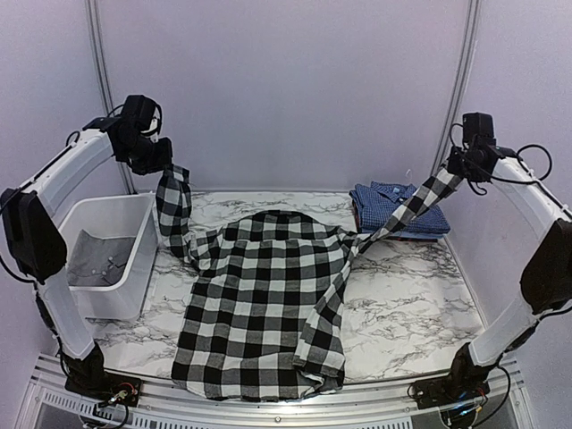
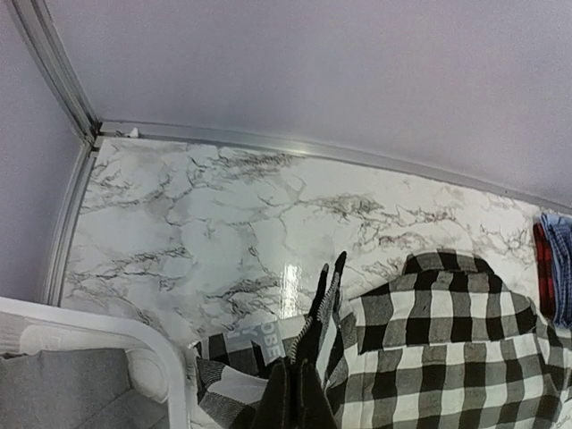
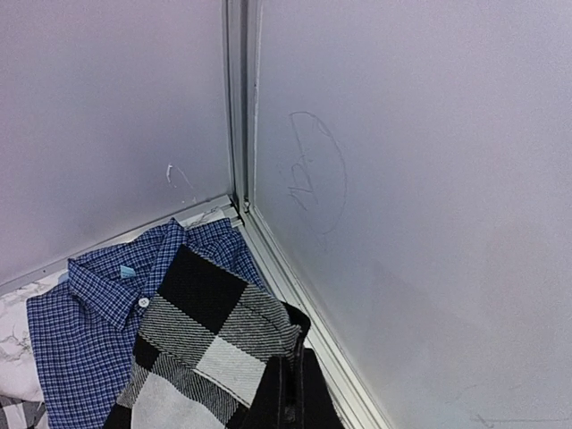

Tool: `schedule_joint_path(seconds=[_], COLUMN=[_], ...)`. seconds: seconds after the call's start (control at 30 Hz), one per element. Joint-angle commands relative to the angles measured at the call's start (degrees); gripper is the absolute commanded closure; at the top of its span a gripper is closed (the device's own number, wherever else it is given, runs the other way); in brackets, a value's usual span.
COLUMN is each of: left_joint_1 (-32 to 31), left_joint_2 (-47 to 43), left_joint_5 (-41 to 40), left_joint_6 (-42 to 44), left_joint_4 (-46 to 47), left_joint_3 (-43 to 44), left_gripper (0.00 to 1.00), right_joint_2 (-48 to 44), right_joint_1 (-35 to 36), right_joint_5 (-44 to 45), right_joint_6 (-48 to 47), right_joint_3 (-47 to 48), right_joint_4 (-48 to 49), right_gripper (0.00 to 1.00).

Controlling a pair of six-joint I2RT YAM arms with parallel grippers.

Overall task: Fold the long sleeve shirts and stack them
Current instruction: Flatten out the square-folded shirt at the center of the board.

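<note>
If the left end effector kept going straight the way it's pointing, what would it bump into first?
Probably the marble table just past its tips; the left end effector holds the checked shirt by a sleeve. Depth is hard to judge.

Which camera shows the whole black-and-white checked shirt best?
The top external view: the black-and-white buffalo-check cloth shirt lies spread out, both sleeves lifted. The left wrist view shows only its collar end and one sleeve; the right wrist view, just a sleeve cuff.
</note>
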Motion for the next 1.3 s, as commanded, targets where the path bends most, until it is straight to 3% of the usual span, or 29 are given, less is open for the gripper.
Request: schedule_joint_path(seconds=[0.0, 0.17, 0.53, 0.6, 0.7, 0.77, 0.87, 0.97, 1.1, 1.27], left_joint_1=[-1.9, -5.4, -8.6, -8.7, -8.9, -9.2, -9.8, -10.5, -12.4, -15.5], left_joint_2=[-0.9, 0.4, 4.8, 6.3, 8.0, 8.4, 8.3, 7.2, 5.5, 4.0], left_joint_5=[1.0, 1.4, -3.2, -2.9, -2.7, -2.8, -3.6, -4.7, -6.8, -7.9], left_joint_6=[0.2, -0.6, -3.6, -3.6, -3.7, -3.8, -3.7, -3.3, -2.5, -3.9], left_joint_4=[0.5, 1.7, 3.5, 3.6, 3.8, 4.0, 4.3, 4.5, 4.6, 5.0], left_joint_3=[-4.0, -8.1, -15.9, -15.4, -14.9, -14.6, -14.0, -13.4, -12.8, -12.9], left_gripper=[1.00, 1.00, 0.96, 0.90, 0.80, 0.67, 0.47, 0.32, 0.19, 0.14], right_joint_2=[1.7, 1.1, -6.2, -7.4, -9.3, -10.5, -11.4, -11.5, -9.3, -2.0], right_joint_1=[-1.7, -0.9, 9.5, 10.0, 11.9, 14.4, 18.8, 24.4, 33.1, 45.9], right_joint_5=[-0.9, -8.9, -10.1, -11.0, -11.4, -10.8, -10.3, -9.3, -9.7, -10.2], right_joint_6=[-1.4, 0.0, 1.9, 2.8, 3.5, 3.9, 5.5, 7.1, 9.5, 10.9], right_joint_3=[4.5, 0.3, -18.4, -21.6, -25.0, -26.7, -28.6, -29.3, -27.9, -22.3], right_joint_4=[-0.8, 1.0, 4.5, 4.5, 4.1, 3.4, 2.1, 0.9, 0.8, -0.4], right_gripper=[1.00, 1.00, 0.99, 0.92, 0.72, 0.58, 0.48, 0.44, 0.44, 0.44])
